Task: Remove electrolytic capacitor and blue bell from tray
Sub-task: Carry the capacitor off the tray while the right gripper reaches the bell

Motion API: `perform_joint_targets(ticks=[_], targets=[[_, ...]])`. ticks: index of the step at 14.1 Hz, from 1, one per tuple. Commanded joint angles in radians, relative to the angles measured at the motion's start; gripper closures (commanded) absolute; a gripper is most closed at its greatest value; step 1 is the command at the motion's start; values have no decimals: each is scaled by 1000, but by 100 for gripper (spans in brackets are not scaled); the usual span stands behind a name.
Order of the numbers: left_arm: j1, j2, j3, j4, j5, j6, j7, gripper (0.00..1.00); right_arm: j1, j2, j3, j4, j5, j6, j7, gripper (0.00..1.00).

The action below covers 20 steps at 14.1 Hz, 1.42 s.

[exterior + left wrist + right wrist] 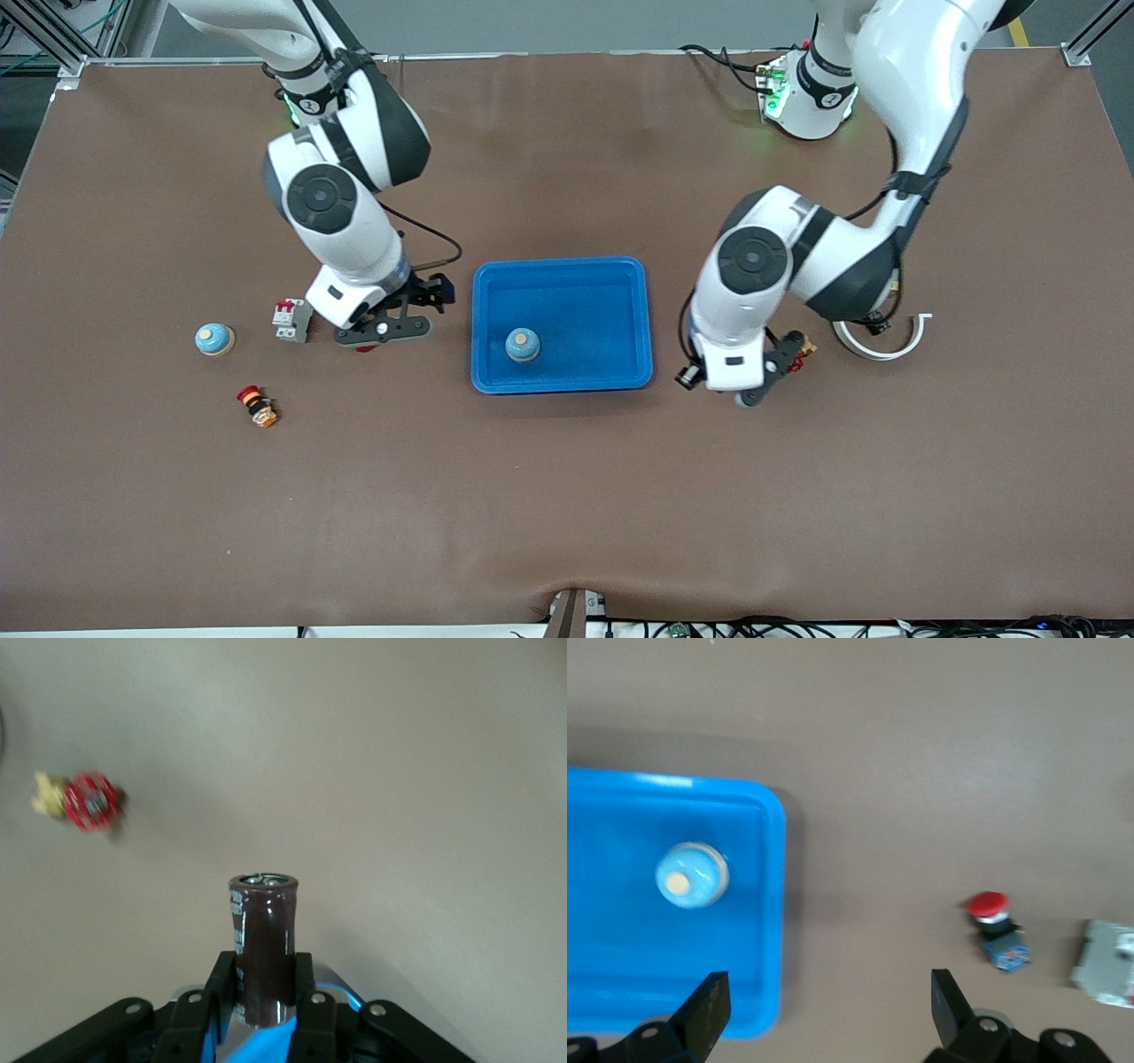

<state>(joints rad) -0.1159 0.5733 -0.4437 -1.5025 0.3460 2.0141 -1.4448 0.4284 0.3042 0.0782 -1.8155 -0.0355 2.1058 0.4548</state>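
A dark brown capacitor (263, 948) stands upright between the fingers of my left gripper (264, 992), which is shut on it. That left gripper (751, 388) hangs over the bare table beside the blue tray (648, 319), toward the left arm's end. One blue bell (523, 346) sits in the tray, and the right wrist view shows the same bell (691, 875). A second blue bell (214, 338) rests on the table toward the right arm's end. My right gripper (383, 330) is open and holds nothing. In its wrist view the right gripper (828, 1010) is over the table beside the tray's rim (776, 904).
A grey circuit breaker (291, 319) and a red push button (992, 926) lie close to the right gripper. Another red button (257, 406) lies nearer the front camera. A small red and yellow part (802, 350) and a white curved strip (886, 344) lie by the left arm.
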Motion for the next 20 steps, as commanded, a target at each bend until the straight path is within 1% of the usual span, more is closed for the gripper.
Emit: perform_joint_targets(ticks=[1, 4, 6, 8, 10, 13, 16, 18, 20], targets=[[67, -27, -7, -30, -22, -43, 130, 100, 42, 59, -14, 28, 11, 87, 164, 0], [168, -26, -7, -44, -21, -84, 298, 100, 73, 116, -14, 28, 12, 204, 325, 0], [232, -16, -6, -65, -13, -86, 401, 100, 113, 148, -15, 30, 11, 275, 439, 0], [287, 2, -3, -70, -2, -84, 484, 100, 147, 186, -17, 41, 6, 309, 478, 0], [334, 29, -3, -70, 22, -84, 558, 100, 156, 234, -17, 74, -4, 310, 478, 0], [381, 83, -1, -73, 100, -63, 573, 100, 182, 306, -17, 114, -10, 309, 472, 0], [387, 125, 5, -74, 128, -15, 573, 100, 191, 340, -21, 116, -59, 319, 467, 0], [407, 132, 8, -109, 155, 24, 573, 100, 191, 361, -21, 114, -60, 365, 466, 0], [421, 131, 8, -159, 200, 63, 575, 100, 193, 372, -21, 114, -61, 375, 466, 0]])
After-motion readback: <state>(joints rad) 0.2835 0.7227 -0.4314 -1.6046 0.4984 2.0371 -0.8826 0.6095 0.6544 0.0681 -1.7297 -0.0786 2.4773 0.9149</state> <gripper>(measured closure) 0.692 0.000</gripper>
